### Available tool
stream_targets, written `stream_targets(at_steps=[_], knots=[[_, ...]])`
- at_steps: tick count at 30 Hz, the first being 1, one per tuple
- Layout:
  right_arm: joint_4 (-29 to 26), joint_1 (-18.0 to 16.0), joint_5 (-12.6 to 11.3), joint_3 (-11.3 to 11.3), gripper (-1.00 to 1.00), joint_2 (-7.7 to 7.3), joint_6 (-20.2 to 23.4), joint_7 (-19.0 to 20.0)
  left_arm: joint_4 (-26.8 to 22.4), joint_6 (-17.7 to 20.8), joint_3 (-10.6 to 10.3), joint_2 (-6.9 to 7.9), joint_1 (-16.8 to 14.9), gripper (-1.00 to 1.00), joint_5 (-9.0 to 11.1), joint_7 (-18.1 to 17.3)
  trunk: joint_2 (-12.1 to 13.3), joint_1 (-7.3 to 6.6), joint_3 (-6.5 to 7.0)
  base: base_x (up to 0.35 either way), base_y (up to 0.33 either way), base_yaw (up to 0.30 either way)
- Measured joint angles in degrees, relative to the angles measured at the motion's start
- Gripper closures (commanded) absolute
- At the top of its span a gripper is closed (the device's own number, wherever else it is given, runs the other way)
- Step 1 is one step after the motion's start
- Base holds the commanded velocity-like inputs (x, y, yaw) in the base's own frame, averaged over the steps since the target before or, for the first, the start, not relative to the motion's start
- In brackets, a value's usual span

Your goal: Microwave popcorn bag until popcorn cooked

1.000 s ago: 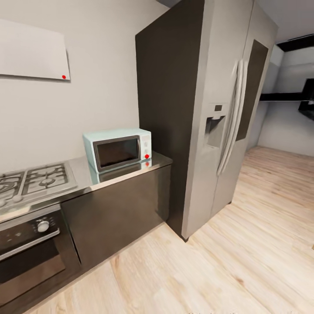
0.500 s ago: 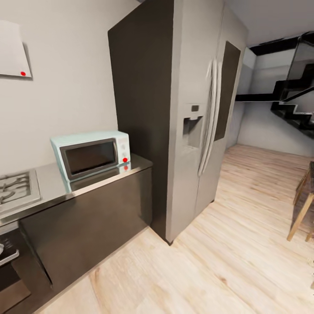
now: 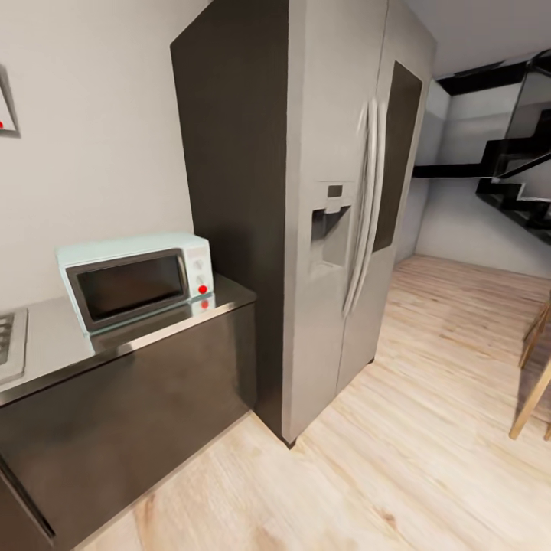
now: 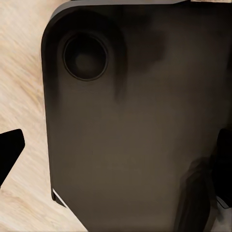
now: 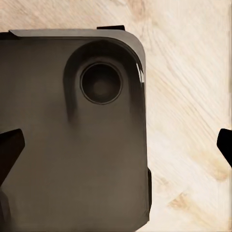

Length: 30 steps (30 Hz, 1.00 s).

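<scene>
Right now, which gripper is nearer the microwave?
Probably left, but that is a guess. The left gripper and right gripper both hang open over the robot's base and floor. The microwave sits at the head view's left, the left arm's side.

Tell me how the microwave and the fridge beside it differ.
The microwave is a small pale mint-blue box sitting on the countertop; the fridge is a tall grey-and-dark unit standing on the wooden floor. The microwave has a dark glass door with white knobs and a red dot beside it; the fridge has long vertical handles and a recessed dispenser. Both have their doors shut and stand along the same wall.
</scene>
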Motion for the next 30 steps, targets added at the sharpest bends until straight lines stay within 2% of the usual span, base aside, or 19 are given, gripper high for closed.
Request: stream_targets(at_steps=[30], knots=[[0.00, 0.00, -0.07, -0.03, -1.00, 0.09, -0.05, 0.00, 0.09, -0.10, 0.15, 0.05, 0.00, -1.00, 0.09, 0.00, 0.00, 0.00, 0.00, 0.304, -0.088, 0.000]])
